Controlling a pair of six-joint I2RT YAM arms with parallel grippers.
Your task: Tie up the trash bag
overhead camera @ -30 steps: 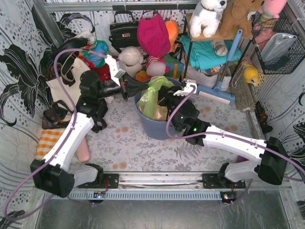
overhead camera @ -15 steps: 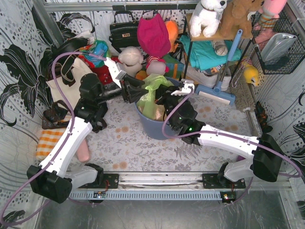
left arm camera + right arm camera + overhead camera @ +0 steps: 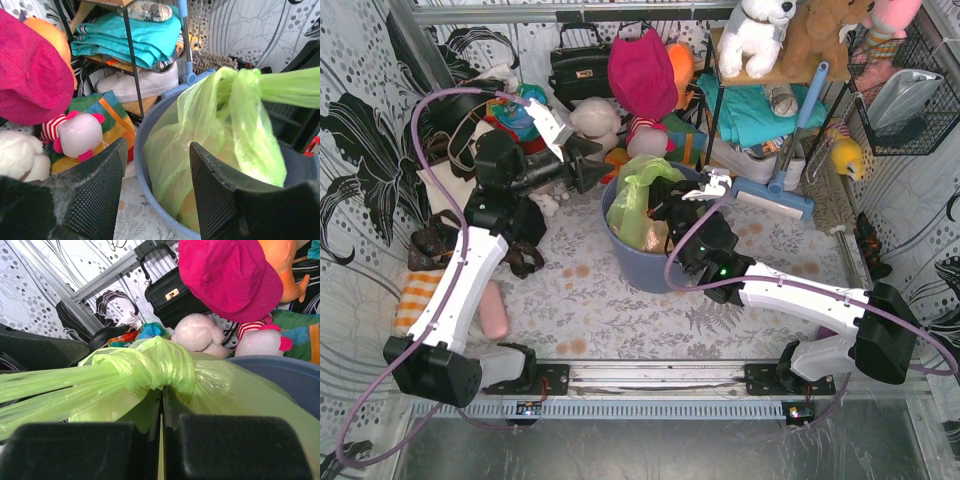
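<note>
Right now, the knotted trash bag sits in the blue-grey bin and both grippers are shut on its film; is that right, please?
Not quite: only the right gripper is shut on the trash bag. The left wrist view shows the left gripper open and empty. The knotted bag does sit in the bin.

Colour rundown from my screen: thin translucent light-green plastic trash bag [image 3: 642, 195], with a yellow-tan tint showing through low down. Round blue-grey plastic bin [image 3: 638, 268]. I also see a magenta fabric hat [image 3: 642, 72], glossy black leather handbag [image 3: 578, 68], teal folded cloth [image 3: 752, 112] and white plush dog [image 3: 757, 30]. Table cover [image 3: 610, 305] is pale grey leaf print with tan blotches; wall panels [image 3: 360, 130] are black-on-white florals.
</note>
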